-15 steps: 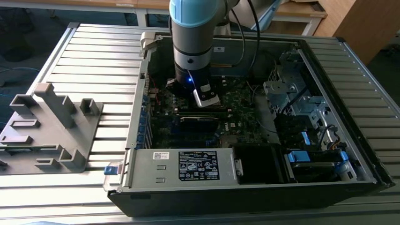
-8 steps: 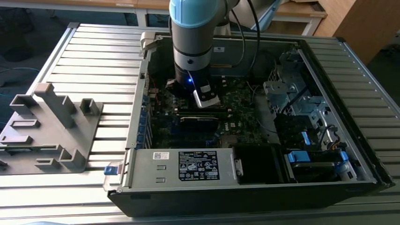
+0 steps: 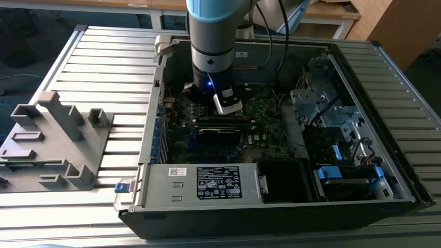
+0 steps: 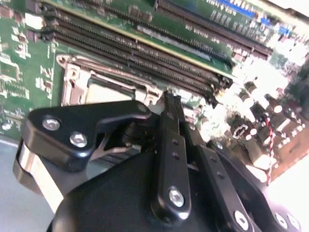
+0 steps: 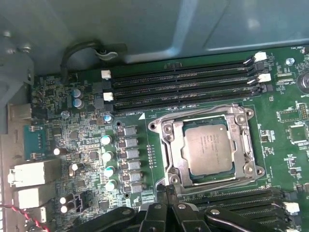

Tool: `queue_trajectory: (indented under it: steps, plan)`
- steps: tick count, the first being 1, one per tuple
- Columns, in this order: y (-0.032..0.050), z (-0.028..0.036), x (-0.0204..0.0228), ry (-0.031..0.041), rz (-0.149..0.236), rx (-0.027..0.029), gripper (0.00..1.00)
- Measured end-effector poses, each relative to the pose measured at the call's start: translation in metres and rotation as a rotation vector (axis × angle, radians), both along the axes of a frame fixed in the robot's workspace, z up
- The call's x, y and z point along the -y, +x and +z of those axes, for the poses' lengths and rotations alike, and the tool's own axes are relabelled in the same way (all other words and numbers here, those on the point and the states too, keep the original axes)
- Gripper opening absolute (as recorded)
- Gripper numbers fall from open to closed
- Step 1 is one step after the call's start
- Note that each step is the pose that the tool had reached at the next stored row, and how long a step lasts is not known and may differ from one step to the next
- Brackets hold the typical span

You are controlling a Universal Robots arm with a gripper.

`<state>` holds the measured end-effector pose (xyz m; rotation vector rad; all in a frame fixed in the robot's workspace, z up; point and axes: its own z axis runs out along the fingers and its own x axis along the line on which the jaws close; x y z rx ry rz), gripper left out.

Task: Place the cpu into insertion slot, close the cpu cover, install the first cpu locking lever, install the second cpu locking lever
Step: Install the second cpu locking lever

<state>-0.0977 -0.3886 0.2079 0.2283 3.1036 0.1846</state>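
Found the cpu [image 5: 208, 147], a small flat square chip with a dull silver-grey metal top, lying flat in its socket on the green motherboard [image 5: 72, 121]. Found the cpu cover [image 5: 176, 145], a silvery hinged metal frame with a square opening, lowered around the chip, apparently flush. Could not make out either locking lever well enough to call it latched or free.

Saw the black two-fingered gripper [image 4: 170, 99] down inside the case, its tip just beside the socket's corner, close to a bank of long black memory slots [image 5: 183, 82]. Read the fingers as pressed together with nothing visible between them.

Judged the step in hand to be lever work, not chip placement, given the seated chip and the lowered frame. Judged good execution to mean pressing only on the thin wire lever, never on the frame or the chip top; sweeping along the lever's own arc; keeping the closed tip square to avoid slipping onto the small capacitors [image 5: 110, 157] nearby; and easing sideways under the catch without forcing.

Noted the dark open computer case [image 3: 386, 170] lying on its side on a ribbed grey metal table [image 3: 103, 57], a grey moulded plastic fixture [image 3: 55, 139] resting at the exterior view's left, and pale wooden furniture [image 3: 393, 20] beyond. Noted tight walls and cables around the arm.
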Motion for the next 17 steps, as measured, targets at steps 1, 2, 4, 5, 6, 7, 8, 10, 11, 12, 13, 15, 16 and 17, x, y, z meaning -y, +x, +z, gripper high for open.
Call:
queue_trajectory:
  steps: [1,2,4,5,6,7,8,10,11,12,13,15,16,17]
  plan:
    - [0.0016,0.0000,-0.0001,-0.0001,0.000,0.0000,0.11]
    - [0.0040,0.0001,-0.0002,-0.0002,0.000,0.0000,0.11]
    - [0.0150,0.0000,-0.0011,-0.0002,0.000,-0.0001,0.11]
    - [0.0188,0.0000,-0.0012,-0.0002,0.000,0.0000,0.11]
    - [0.0226,0.0000,-0.0013,-0.0002,0.000,-0.0001,0.11]
    - [0.0261,0.0000,-0.0015,-0.0003,0.000,0.0000,0.11]
    - [0.0297,-0.0001,-0.0017,-0.0005,0.000,0.0000,0.11]
    - [0.0355,-0.0001,-0.0022,-0.0009,0.000,0.0001,0.11]
    - [0.0364,-0.0001,-0.0037,-0.0016,-0.001,-0.0002,0.11]
    - [0.0367,-0.0003,-0.0064,-0.0025,-0.001,0.0000,0.11]
    - [0.0368,-0.0002,-0.0101,-0.0032,0.000,-0.0001,0.11]
    - [0.0368,-0.0003,-0.0173,-0.0041,0.000,0.0000,0.11]
    - [0.0368,-0.0003,-0.0206,-0.0046,0.000,0.0000,0.11]
    - [0.0368,-0.0004,-0.0235,-0.0049,0.000,-0.0001,0.11]
